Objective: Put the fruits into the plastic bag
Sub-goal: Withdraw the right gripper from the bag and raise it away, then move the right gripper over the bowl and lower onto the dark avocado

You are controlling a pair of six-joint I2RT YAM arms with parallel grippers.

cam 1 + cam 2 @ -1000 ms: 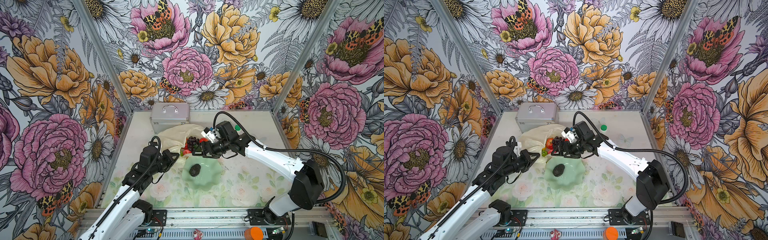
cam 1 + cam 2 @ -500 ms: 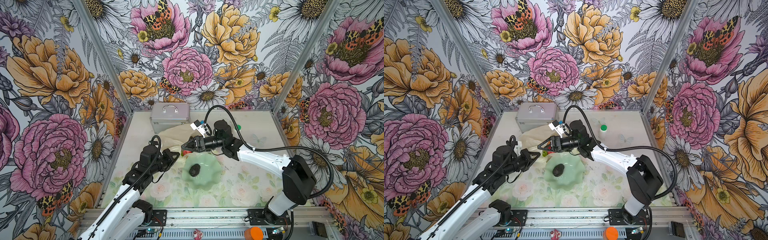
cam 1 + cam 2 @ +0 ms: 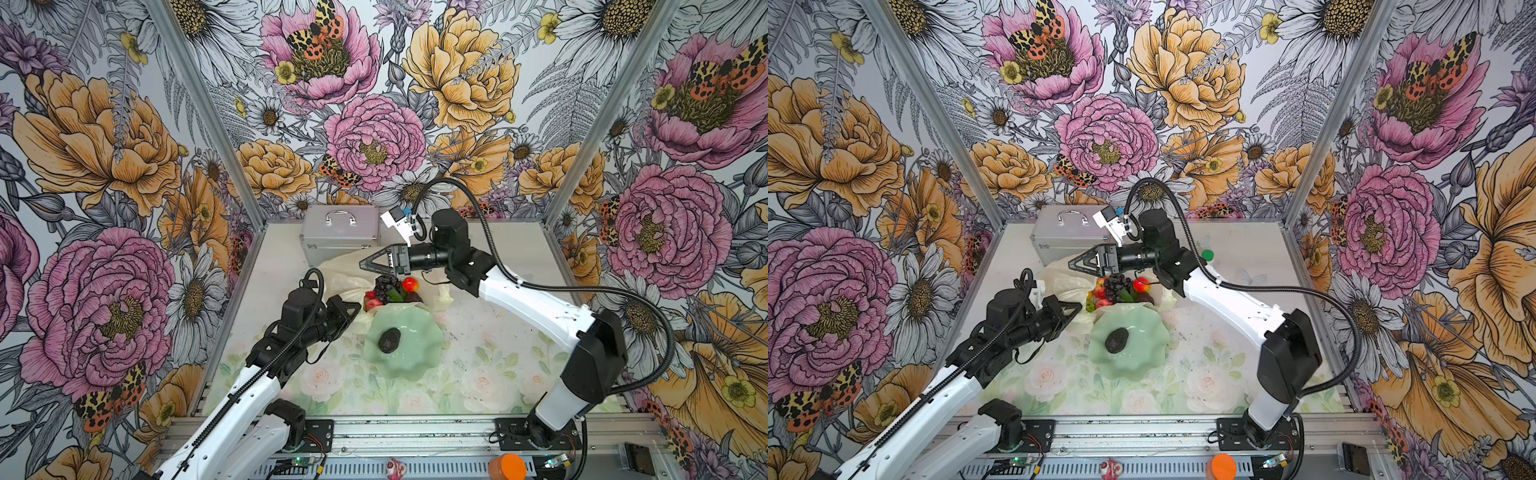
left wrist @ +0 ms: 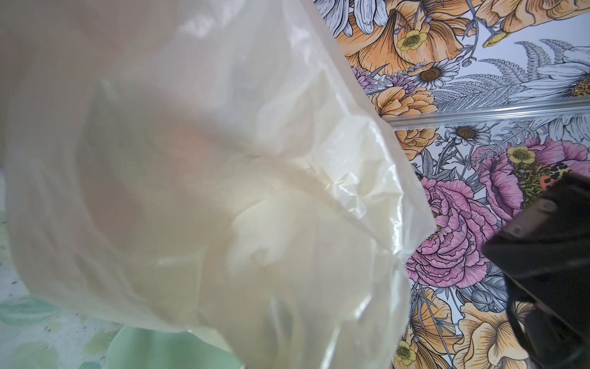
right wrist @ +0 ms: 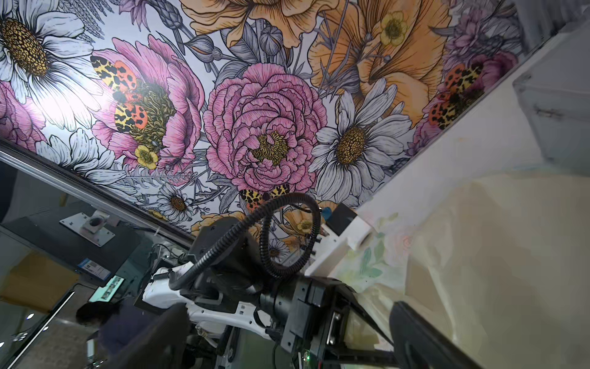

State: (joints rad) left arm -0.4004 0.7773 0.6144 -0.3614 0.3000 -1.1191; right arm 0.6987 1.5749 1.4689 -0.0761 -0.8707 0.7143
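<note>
While the plastic bag (image 4: 191, 159) hides left jaws clenched on it, right jaws gape empty.

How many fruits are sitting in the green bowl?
1: the dark avocado lies near the middle of the pale green bowl. Nothing else seems hidden there.

Lab test cell: floral-papered walls (image 3: 104, 166)

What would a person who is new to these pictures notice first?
The loud floral walls around the table. Then the bright fruits heaped in the mouth of the bag at mid-table, near the open right gripper. One dark avocado lies alone in the green bowl in front.
</note>
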